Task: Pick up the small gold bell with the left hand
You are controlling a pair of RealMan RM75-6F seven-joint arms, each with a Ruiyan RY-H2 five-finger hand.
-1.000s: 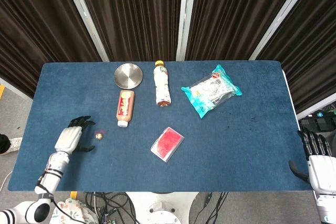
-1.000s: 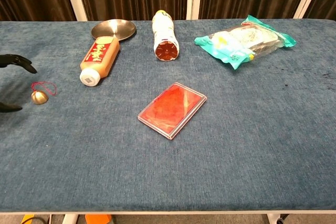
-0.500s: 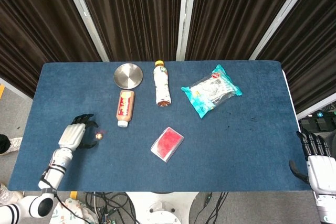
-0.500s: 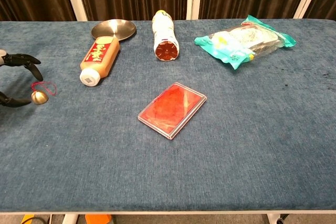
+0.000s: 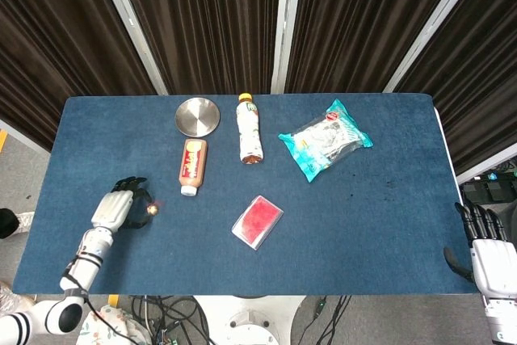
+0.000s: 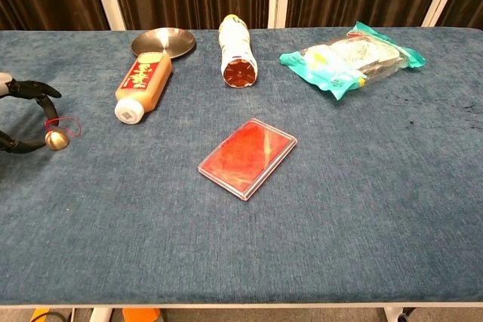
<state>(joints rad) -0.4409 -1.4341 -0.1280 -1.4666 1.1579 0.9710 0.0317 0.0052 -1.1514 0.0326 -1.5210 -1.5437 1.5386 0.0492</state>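
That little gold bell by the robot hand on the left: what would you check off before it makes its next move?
1. Left robot hand lined up with the gold bell: ok, its fingers curve around the bell from above and below.
2. Bell actually pinched: cannot tell, the fingertips look very near it but contact is unclear.
3. Bell on the table: ok, it appears to sit on the blue cloth, not lifted.
4. Red cord free: cannot tell, the loop lies right by the upper fingers.
5. Sauce bottle out of the way: ok, it lies apart from the bell.
6. Right robot hand away: ok, it hovers at the right table edge, holding nothing.
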